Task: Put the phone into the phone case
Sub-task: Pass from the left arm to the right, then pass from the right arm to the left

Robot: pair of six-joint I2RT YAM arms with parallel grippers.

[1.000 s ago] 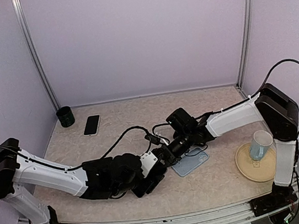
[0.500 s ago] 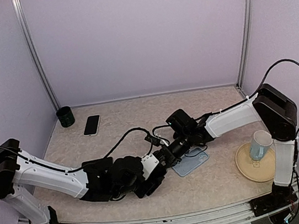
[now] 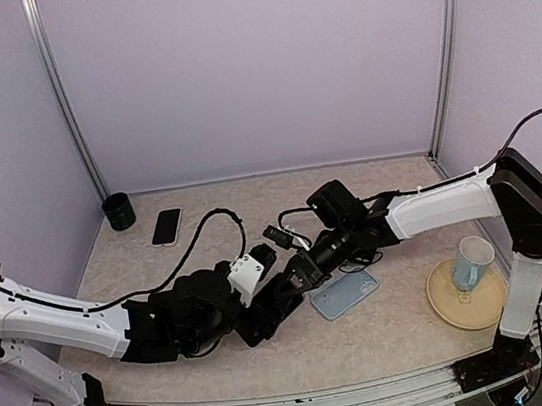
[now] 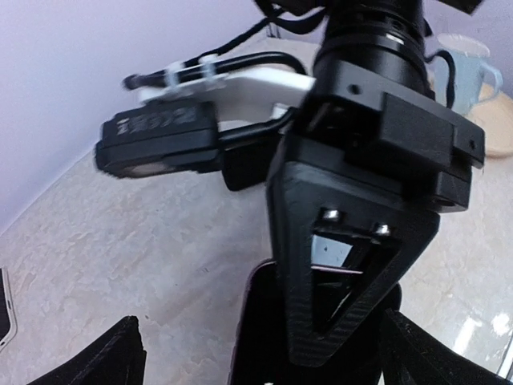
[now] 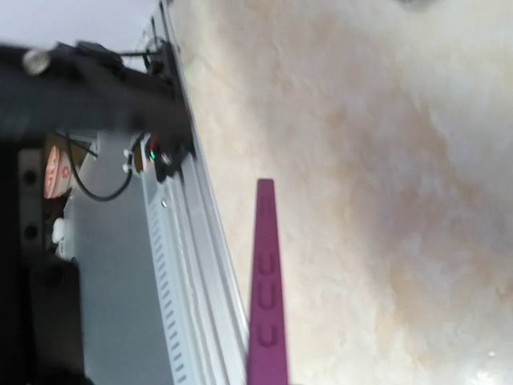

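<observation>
Black-on-beige, so spotted one phone (image 3: 166,227) easily: far back left on the counter (image 3: 392,342), near a dark cup (image 3: 119,211), well apart from both arms. Found the pale blue phone case (image 3: 344,294) flat mid-counter. Saw the left tool (image 3: 270,306) spread wide and empty, the right tool (image 3: 299,274) clenched on a flat black phone, just beside the case. Reckoned past the fetch step: needed no reach back for a phone. Noticed close-packed arms crowding the case, plus a mug (image 3: 473,261) on a plate (image 3: 464,317) at right.

A flat black rectangular smartphone (image 3: 165,227) lies at the back left of the counter (image 3: 401,336). A pale blue translucent phone case (image 3: 345,292) lies flat, well apart, right of centre.
</observation>
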